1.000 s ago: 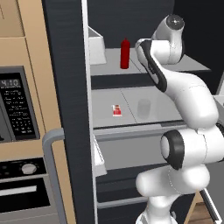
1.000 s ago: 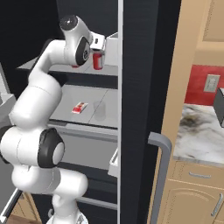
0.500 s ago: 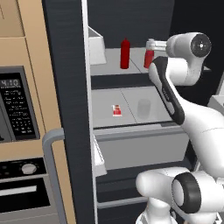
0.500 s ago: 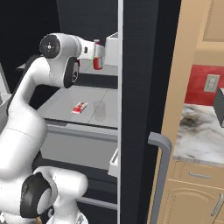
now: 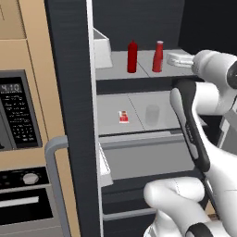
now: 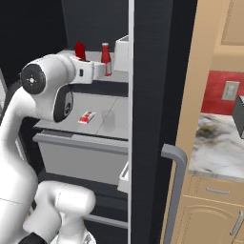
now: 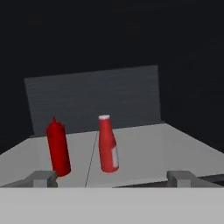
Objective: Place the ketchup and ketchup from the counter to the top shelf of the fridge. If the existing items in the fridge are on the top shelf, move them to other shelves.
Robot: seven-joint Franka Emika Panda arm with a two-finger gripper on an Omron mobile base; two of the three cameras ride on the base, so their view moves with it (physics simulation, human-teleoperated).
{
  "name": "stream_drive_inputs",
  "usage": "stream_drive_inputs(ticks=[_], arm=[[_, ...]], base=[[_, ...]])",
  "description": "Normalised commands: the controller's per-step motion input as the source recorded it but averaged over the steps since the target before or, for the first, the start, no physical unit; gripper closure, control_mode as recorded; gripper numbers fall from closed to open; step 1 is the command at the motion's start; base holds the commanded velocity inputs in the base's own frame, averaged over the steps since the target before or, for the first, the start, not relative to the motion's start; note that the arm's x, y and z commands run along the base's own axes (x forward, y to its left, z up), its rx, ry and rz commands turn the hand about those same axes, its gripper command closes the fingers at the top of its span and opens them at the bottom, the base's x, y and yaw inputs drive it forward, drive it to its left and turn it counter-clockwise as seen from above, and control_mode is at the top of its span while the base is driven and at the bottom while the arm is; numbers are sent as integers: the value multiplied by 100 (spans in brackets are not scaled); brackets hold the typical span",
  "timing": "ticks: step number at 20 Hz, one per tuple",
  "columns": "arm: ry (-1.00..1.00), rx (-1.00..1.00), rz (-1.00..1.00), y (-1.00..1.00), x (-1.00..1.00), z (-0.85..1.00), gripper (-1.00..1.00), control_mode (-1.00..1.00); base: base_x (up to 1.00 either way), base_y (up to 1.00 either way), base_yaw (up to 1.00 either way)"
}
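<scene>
Two ketchup bottles stand upright on the fridge's top shelf [image 5: 114, 70]: a darker red one [image 5: 132, 56] and one with a paler top [image 5: 158, 56]. In the hand view the darker bottle [image 7: 58, 148] is on the left and the paler-topped bottle [image 7: 107, 143] is at the centre, both a little beyond the fingertips [image 7: 41, 178]. My gripper [image 5: 171, 59] hovers open just off the shelf's front right, with nothing between its fingers. From the right base view the gripper [image 6: 102, 69] is in front of the paler-topped bottle [image 6: 106, 59]. The counter [image 6: 217, 147] lies at the right.
A red-and-white packet [image 5: 123, 116] and a clear tumbler [image 5: 152, 114] sit on the second shelf. A white bin [image 5: 102, 48] stands at the top shelf's left end. The open fridge door with its grey handle [image 5: 54, 185] is at the left, beside the microwave [image 5: 14, 111].
My hand has drawn back from the paler-topped bottle toward the shelf's front right. That bottle now stands free beside the darker one.
</scene>
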Motion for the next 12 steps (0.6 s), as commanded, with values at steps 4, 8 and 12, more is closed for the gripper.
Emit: stream_drive_inputs(ticks=[4, 8, 12], arm=[[0, 0, 0, 0, -100, 34, -100, -100], [-15, -3, 8, 2, -41, 10, -100, -100], [0, 1, 0, 0, -3, 0, -100, -100]], base=[[0, 0, 0], [0, 0, 0], [0, 0, 0]])
